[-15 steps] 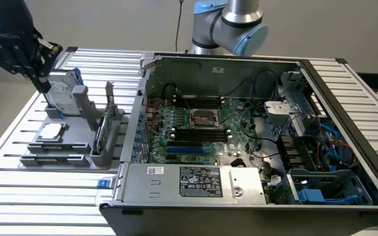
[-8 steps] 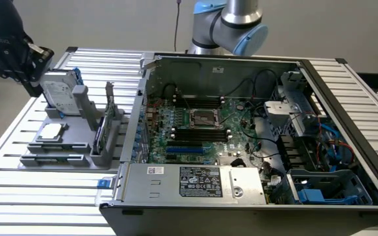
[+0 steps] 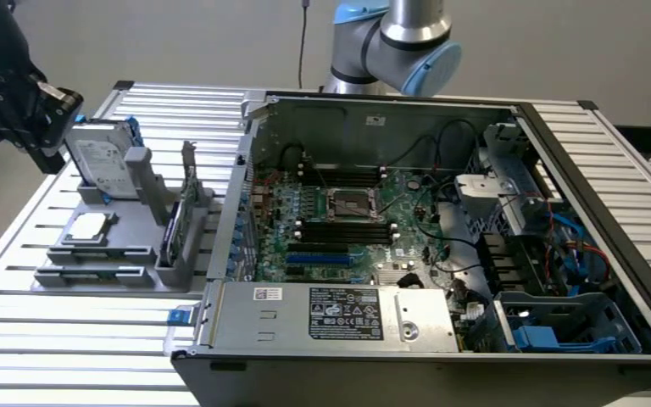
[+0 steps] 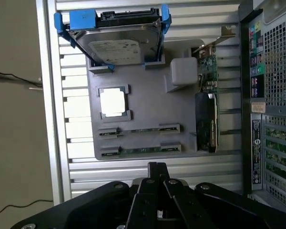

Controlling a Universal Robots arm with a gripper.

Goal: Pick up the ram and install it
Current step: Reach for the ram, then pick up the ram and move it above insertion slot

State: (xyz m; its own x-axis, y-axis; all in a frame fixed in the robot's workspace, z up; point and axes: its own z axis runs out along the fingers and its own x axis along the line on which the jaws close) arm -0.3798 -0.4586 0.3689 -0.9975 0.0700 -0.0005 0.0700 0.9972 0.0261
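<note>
The gripper (image 3: pixel 45 153), clenched empty, hangs tips-down at the exterior view's 10 o'clock beside the drive (image 3: pixel 99 157), with the ram (image 4: pixel 139 150) lying in the tray (image 4: pixel 143 102) toward its 5 o'clock.

Slatted alu table (image 3: pixel 65 339) carries grey parts holder (image 3: pixel 94 274) & open PC case (image 3: pixel 416 386), side by side

An open computer case (image 3: pixel 382 119) is lying on the slatted desk (image 3: pixel 54 339), its power supply (image 3: pixel 337 315) sitting along one edge. Beside it, a grey tray (image 4: pixel 148 109) is holding a tilted hard drive (image 4: pixel 119 43), a flat silver processor chip (image 4: pixel 113 101) and an upright expansion card (image 4: pixel 207 124).
</note>
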